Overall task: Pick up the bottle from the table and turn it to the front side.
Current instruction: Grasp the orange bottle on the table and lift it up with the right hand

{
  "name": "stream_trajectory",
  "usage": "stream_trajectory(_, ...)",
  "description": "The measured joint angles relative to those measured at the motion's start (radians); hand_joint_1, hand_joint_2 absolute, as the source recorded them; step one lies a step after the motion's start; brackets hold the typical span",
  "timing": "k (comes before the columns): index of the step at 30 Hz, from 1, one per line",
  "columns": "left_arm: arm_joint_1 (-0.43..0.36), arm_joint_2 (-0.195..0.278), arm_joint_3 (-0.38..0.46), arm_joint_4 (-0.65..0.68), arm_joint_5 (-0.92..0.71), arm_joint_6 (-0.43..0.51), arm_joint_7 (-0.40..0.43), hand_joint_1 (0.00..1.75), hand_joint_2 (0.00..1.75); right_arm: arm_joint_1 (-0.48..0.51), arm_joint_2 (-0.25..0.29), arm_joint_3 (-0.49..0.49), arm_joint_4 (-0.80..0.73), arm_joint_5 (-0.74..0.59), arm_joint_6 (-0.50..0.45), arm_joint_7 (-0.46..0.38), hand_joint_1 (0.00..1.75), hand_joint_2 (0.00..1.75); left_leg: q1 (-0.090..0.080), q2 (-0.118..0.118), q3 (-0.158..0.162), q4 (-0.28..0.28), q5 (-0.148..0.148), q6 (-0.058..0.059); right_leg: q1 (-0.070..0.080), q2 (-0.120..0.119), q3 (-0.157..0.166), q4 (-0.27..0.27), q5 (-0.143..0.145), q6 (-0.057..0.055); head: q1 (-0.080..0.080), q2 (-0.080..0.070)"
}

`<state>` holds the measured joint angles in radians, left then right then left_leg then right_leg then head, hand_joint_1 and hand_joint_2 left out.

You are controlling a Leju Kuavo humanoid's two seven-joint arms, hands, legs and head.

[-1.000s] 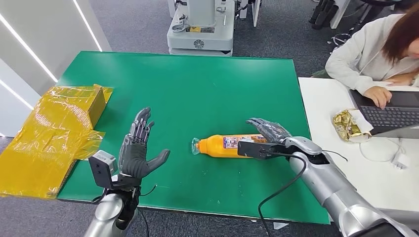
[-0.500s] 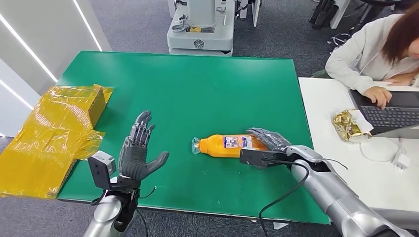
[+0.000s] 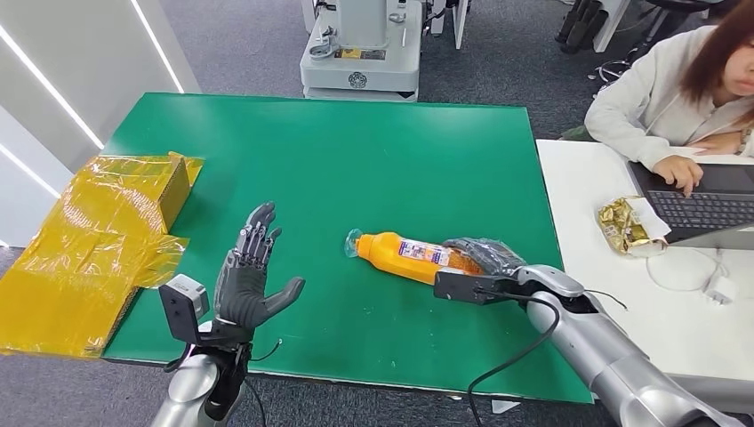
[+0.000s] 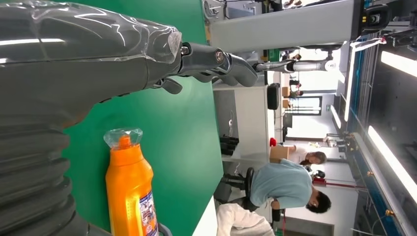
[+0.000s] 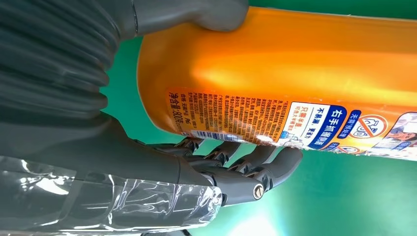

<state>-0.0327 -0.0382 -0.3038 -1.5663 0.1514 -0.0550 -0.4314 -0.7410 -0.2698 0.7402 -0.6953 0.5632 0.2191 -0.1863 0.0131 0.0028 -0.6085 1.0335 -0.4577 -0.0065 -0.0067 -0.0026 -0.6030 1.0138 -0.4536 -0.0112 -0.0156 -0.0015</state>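
One green table point(image 3: 338, 160) across the middle of the head view, with a white desk point(image 3: 587, 231) butted against its right edge. Crumpled yellow plastic sheeting over a box point(image 3: 98, 236) at the table's left edge, partly hanging off. At the white desk, a person in a pale top point(image 3: 662, 93), one hand on a laptop keyboard point(image 3: 707, 209); a gold foil wrapper point(image 3: 627, 227) just beside the laptop. Beyond the table's far edge, the base of a grey machine point(image 3: 360, 53) on grey carpet.

Lying on its side near the table's front right, an orange bottle point(image 3: 405, 255), clear-wrapped cap pointing left, printed label facing up, base angled toward the near right. Wrapped around the bottle's base end, the right hand point(image 3: 485, 262): thumb over one side, dark fingers point(image 5: 236, 157) curled under the label side, gripping it. Near the front left edge, the left hand point(image 3: 249, 276) raised upright, palm toward the bottle, fingers spread apart, holding nothing, well apart from the bottle.
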Motion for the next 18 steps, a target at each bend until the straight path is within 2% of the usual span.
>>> stream_trajectory(11,0.029,0.001,0.002,0.000,0.003,-0.003,-0.004,0.00,1.75,0.051,-0.006,0.006,-0.058,-0.022,-0.084,-0.033,1.75,1.75,0.000,0.000,0.000,0.000,0.000,0.000,0.000,0.000,0.000,0.000,0.000,0.000,0.000,0.000)
stream_trajectory(18,0.036,0.001,0.002,0.000,0.003,0.000,-0.008,0.00,1.75,0.083,-0.008,0.000,-0.087,-0.041,-0.100,-0.049,1.75,1.75,0.000,0.000,0.000,0.000,0.000,0.000,0.000,0.000,0.000,0.000,0.000,0.000,0.000,0.000)
